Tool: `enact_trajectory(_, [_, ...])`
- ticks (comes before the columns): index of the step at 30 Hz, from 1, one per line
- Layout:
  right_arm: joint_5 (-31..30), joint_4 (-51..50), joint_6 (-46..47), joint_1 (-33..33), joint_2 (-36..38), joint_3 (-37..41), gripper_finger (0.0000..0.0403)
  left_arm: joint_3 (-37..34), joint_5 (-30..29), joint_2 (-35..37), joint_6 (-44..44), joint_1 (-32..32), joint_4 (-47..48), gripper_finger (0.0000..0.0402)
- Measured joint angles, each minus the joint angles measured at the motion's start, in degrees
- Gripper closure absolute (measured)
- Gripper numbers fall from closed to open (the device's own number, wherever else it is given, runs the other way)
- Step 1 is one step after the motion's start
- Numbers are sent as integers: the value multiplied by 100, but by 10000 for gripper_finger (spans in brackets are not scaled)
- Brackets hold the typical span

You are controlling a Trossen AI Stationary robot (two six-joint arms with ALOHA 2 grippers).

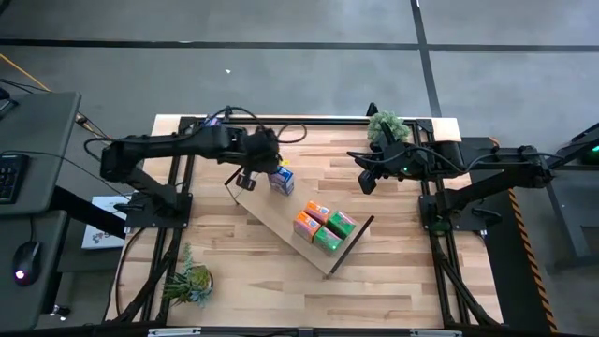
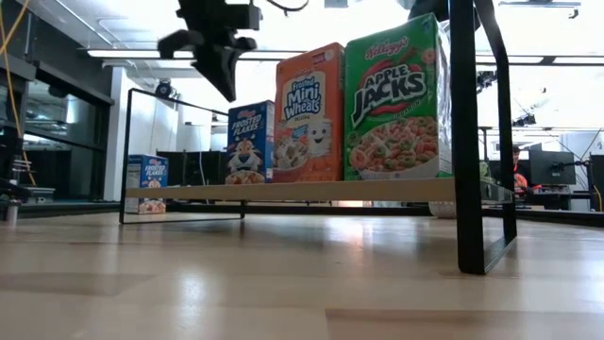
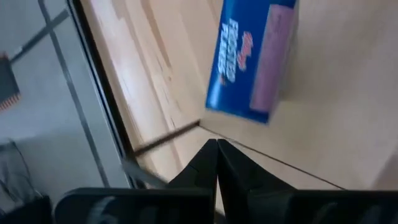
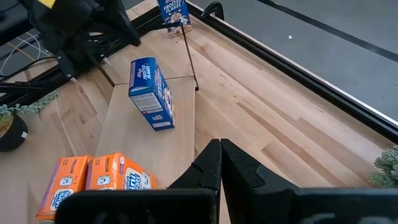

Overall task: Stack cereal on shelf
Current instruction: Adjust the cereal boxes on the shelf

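Observation:
The shelf [image 1: 285, 206] is a light-wood board with black wire ends, lying slantwise mid-table. On it stand a blue cereal box [image 1: 281, 180], two orange boxes [image 1: 309, 222] and two green boxes [image 1: 335, 229]. In the low view the blue box [image 2: 250, 142], an orange box [image 2: 309, 113] and a green box [image 2: 396, 99] stand upright. A second blue box [image 4: 174, 12] stands on the table beyond the shelf's far-left end. My left gripper [image 1: 245, 180] is shut and empty above that end, beside the blue box [image 3: 249, 62]. My right gripper [image 1: 367, 183] is shut and empty, right of the shelf.
One green plant [image 1: 387, 126] stands at the far right by the right arm, and another [image 1: 187, 281] at the near left. Black frame rails run along the table's edges. Bare tabletop [image 1: 281, 300] lies near the front edge.

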State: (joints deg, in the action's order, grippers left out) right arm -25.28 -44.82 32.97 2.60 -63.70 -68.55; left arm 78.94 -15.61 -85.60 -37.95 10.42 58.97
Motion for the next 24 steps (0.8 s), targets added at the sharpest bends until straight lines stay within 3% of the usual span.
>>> enact_trajectory(11, [-4, 2, 17, -1, 0, 0, 403, 49, 47, -355, -1189, 6, -353, 401])
enact_trajectory(20, [-21, 4, 61, -1, 0, 0, 403, 44, -501, -469, -1143, 2, -386, 401])
enact_trajectory(24, [-26, 4, 61, -1, 0, 2, 403, 46, -469, -444, -1017, 2, -373, 402])
